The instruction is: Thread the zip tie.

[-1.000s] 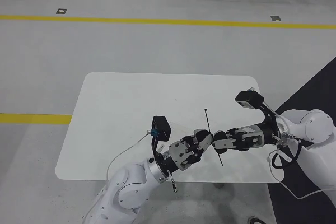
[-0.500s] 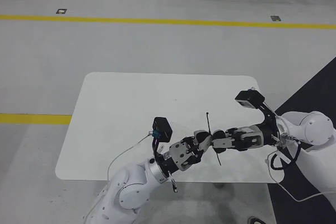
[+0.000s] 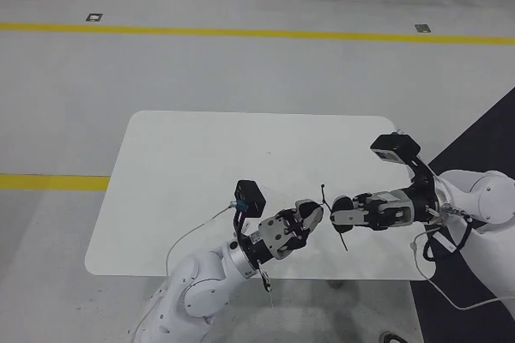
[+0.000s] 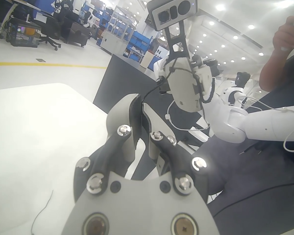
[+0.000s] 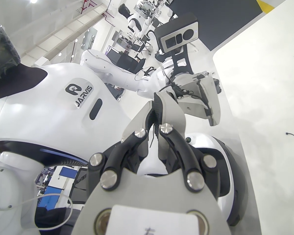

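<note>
Over the near edge of the table (image 3: 197, 171), the left gripper (image 4: 139, 108) has its fingers closed to a slit; whether they pinch anything is unclear. Just beside it, the right gripper (image 5: 154, 113) is clamped on the zip tie (image 3: 324, 189), which hangs above the table between the 2 grippers. Threading seems to be in hand. Next, the tail needs pulling on through the head's slot.

arms (image 3: 197, 279) glossy white | wrist cameras (image 3: 249, 197) black boxes on black brackets | left gripper (image 4: 140, 101), right gripper (image 5: 154, 101) grey fingers (image 4: 117, 116), black ribbed pads (image 4: 133, 110), silver screws (image 4: 123, 130) | thin white cable (image 3: 193, 227) at 7 o'clock
</note>
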